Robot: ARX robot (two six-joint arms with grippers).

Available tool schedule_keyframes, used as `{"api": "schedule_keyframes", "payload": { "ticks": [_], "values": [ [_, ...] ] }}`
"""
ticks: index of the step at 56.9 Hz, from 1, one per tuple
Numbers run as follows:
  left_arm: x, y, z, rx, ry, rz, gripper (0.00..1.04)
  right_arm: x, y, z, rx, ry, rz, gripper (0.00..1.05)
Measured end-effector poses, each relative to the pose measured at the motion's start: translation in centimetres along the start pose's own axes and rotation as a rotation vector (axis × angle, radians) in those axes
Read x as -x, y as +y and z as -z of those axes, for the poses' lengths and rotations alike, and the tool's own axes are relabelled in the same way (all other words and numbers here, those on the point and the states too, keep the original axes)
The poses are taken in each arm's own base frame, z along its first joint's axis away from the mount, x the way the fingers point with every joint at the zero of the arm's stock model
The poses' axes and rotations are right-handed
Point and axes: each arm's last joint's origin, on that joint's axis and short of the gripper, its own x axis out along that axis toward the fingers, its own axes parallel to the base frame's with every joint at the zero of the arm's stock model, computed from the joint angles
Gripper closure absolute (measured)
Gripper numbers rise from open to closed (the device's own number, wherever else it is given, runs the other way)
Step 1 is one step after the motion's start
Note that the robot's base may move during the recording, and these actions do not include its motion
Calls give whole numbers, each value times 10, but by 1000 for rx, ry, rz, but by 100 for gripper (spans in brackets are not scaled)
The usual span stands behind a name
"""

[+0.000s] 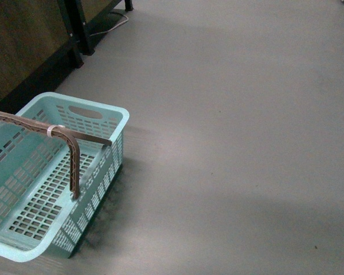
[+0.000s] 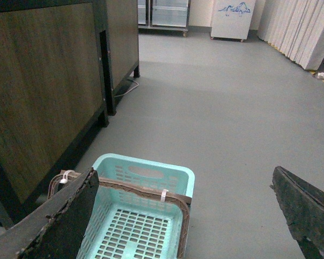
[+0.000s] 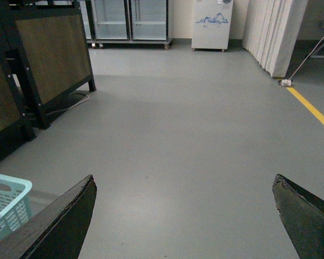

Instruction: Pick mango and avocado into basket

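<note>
Basket (image 1: 97, 121) sits empty on the grey floor (image 1: 246, 143) at the robot's front left, no mango or avocado in sight. Left wrist view: left gripper (image 2: 183, 175), fingers spread wide and empty, hangs over the basket, the nearer arm. Right wrist view: right gripper (image 3: 183, 178), equally wide, faces the floor, basket off to one side.

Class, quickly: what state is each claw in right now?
Left claw: open, holding nothing.
Right claw: open, holding nothing.
</note>
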Motion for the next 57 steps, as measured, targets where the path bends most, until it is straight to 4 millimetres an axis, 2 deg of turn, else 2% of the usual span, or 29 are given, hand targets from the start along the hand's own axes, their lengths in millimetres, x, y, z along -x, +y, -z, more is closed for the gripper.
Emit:
{"api": "schedule_keyframes", "payload": {
  "ticks": [31, 36, 39, 44, 51, 57],
  "values": [
    [0, 0, 0, 0, 1, -1, 7, 0, 0, 0, 0, 0, 0, 8],
    [-3, 0, 2, 248, 286, -176, 7, 0, 0, 0, 0, 0, 0, 8],
    [-8, 2, 2, 466, 357, -224, 7, 0, 0, 0, 0, 0, 0, 8],
    [-19, 12, -2, 744, 331, -261, 7, 0, 0, 0, 0, 0, 0, 8],
    [-39, 31, -1, 928, 310, -299, 7, 0, 0, 0, 0, 0, 0, 8],
    [-76, 52, 12, 985, 322, -367, 7, 0, 0, 0, 0, 0, 0, 8]
  ]
}}
